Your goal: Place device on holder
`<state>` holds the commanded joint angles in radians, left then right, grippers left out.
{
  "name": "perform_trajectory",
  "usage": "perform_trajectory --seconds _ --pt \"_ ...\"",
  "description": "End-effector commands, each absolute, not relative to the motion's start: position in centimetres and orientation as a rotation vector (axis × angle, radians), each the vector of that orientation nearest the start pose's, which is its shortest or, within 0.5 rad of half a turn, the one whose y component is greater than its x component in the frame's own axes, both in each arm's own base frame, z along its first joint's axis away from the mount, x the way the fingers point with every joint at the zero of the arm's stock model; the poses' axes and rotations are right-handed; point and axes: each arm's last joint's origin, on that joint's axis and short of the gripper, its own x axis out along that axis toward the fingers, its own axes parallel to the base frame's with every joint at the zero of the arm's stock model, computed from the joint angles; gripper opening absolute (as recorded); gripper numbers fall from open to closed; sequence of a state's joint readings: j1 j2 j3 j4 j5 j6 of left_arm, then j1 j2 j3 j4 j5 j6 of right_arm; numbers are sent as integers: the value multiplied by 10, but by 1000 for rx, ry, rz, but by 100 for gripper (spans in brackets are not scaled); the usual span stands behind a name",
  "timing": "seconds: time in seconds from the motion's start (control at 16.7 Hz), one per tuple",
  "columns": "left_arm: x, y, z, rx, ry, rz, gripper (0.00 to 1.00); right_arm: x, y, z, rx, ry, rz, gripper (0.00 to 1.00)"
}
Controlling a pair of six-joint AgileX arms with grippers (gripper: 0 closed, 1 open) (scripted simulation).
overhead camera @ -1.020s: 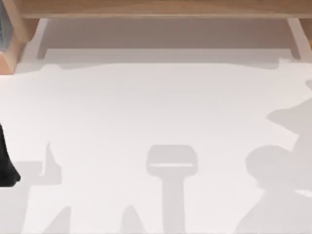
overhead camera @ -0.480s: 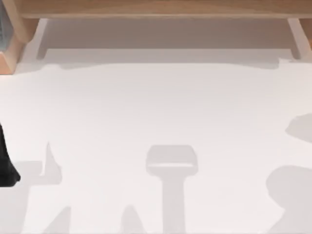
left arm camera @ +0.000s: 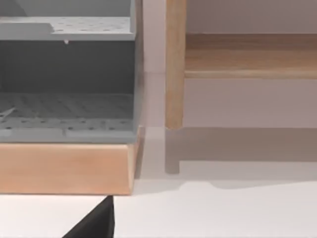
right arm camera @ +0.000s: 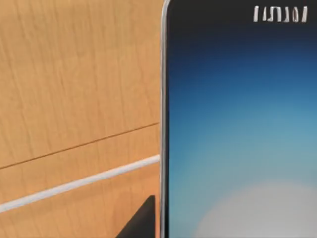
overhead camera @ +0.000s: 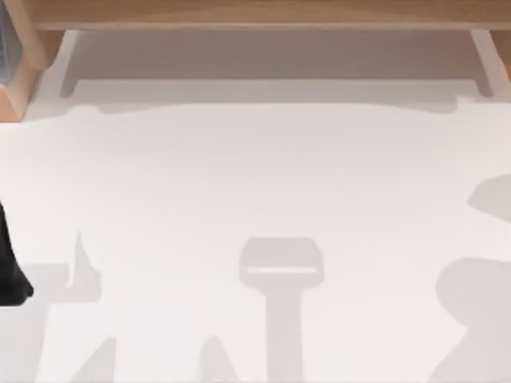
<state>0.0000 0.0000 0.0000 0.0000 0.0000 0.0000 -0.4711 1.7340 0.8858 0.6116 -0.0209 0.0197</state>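
Note:
The device (right arm camera: 237, 129) sits very close in the right wrist view: a black face, a silver edge and a blue screen with a pale patch low down. It is off the table, with wooden boards (right arm camera: 74, 89) far behind it. A dark fingertip (right arm camera: 141, 220) of my right gripper shows beside its edge, and the gripper is shut on the device. A black part of my left arm (overhead camera: 9, 267) shows at the table's left edge. The holder is out of view.
The white table (overhead camera: 255, 175) carries grey shadows at the front and right. A wooden shelf (overhead camera: 255, 14) on legs runs along the back. A grey pegboard rack (left arm camera: 67, 74) on a wooden base (left arm camera: 64, 168) stands at the back left, beside a wooden leg (left arm camera: 175, 64).
The large shadow at the table's right has slid further right and shrunk, then shifted slightly. The left arm and the other shadows have stayed put.

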Motion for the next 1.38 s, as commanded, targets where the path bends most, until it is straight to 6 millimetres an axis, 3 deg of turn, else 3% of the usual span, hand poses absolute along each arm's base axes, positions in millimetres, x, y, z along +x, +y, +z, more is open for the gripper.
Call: perform_trajectory --seconds 0.36,0.66,1.38 --pt "106 -1 160 0 0 0 100 356 -177 176 60 246 -428 0" --pt "106 -1 160 0 0 0 100 359 -179 174 66 244 -426 0" --pt "106 -1 160 0 0 0 100 359 -179 174 66 244 -426 90"
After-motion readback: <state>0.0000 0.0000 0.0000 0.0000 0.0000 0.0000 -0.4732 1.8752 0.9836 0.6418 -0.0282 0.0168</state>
